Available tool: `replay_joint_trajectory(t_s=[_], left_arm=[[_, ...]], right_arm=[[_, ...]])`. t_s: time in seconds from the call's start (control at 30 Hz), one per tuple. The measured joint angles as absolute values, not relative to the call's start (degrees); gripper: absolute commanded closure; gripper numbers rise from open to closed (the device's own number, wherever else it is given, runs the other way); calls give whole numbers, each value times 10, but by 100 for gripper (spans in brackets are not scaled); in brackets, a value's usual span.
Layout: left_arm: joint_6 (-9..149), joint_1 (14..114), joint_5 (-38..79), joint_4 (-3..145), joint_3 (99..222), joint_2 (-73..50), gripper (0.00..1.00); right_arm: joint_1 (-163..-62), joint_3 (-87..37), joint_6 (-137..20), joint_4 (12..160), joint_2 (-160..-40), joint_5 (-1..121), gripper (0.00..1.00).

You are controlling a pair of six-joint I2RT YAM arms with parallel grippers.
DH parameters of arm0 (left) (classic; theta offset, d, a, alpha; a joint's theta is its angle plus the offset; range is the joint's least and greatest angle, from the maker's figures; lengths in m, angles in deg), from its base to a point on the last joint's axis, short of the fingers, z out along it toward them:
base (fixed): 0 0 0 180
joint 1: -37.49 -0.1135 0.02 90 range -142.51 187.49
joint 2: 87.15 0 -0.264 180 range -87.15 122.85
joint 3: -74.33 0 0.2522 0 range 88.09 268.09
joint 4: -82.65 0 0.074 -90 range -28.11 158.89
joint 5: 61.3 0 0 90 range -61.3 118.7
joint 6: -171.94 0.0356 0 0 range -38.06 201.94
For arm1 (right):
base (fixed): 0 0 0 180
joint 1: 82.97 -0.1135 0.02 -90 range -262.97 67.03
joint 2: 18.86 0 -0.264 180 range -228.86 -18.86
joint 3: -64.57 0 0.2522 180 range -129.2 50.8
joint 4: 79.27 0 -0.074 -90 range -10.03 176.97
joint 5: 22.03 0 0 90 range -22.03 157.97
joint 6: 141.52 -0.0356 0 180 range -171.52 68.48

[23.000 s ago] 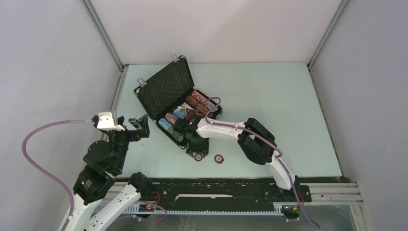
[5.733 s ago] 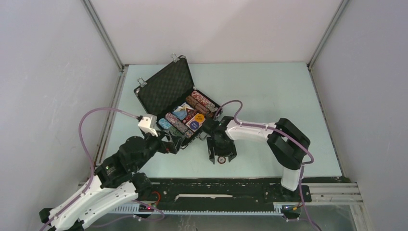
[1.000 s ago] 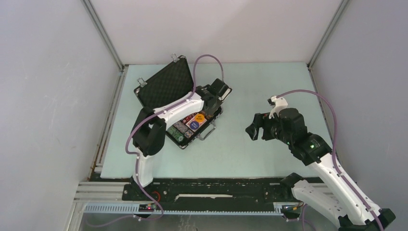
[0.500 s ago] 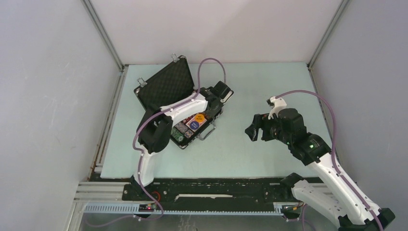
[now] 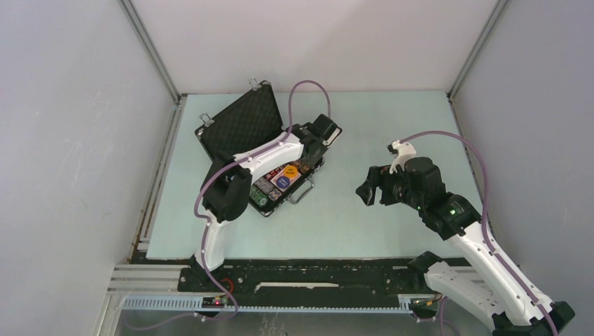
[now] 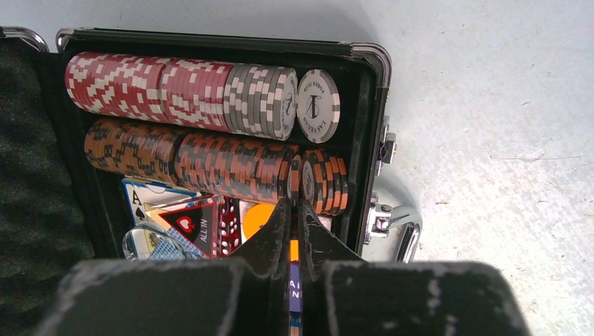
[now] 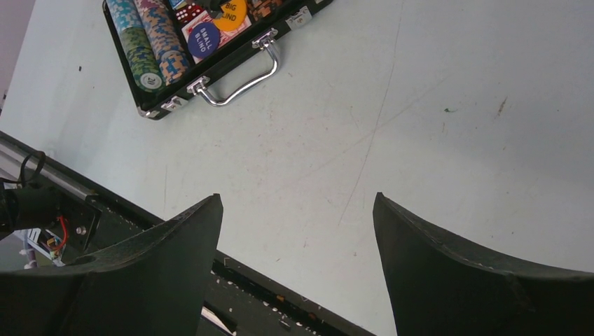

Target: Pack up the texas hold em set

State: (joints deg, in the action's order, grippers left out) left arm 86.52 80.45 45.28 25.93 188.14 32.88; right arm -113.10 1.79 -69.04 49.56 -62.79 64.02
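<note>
Briefcase [image 5: 242,129] open, two round buttons [image 7: 204,38], one handle [image 7: 242,89]

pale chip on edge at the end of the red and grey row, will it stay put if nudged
The pale chip stands on edge, seemingly slightly apart from the grey chips, so a nudge would probably lean it against them. It is round, but the case wall beside it should stop any rolling.
</note>
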Motion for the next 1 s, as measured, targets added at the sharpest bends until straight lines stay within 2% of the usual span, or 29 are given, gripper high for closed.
replay_joint_trajectory(t_s=[0.07,0.23,0.33,0.57,0.63,1.0], left_arm=[[865,804,453,258,1881,329,90],[864,804,453,252,1881,329,67],[864,803,450,247,1881,329,59],[849,799,441,246,1881,329,52],[847,799,438,246,1881,329,47],[843,800,435,248,1881,329,43]], right_arm=[[-1131,18,-690,496,-628,640,12],[-1131,18,-690,497,-628,638,12],[-1131,18,-690,497,-628,638,12],[-1131,24,-690,502,-629,635,12],[-1131,25,-690,501,-629,634,12],[-1131,25,-690,502,-629,633,12]])
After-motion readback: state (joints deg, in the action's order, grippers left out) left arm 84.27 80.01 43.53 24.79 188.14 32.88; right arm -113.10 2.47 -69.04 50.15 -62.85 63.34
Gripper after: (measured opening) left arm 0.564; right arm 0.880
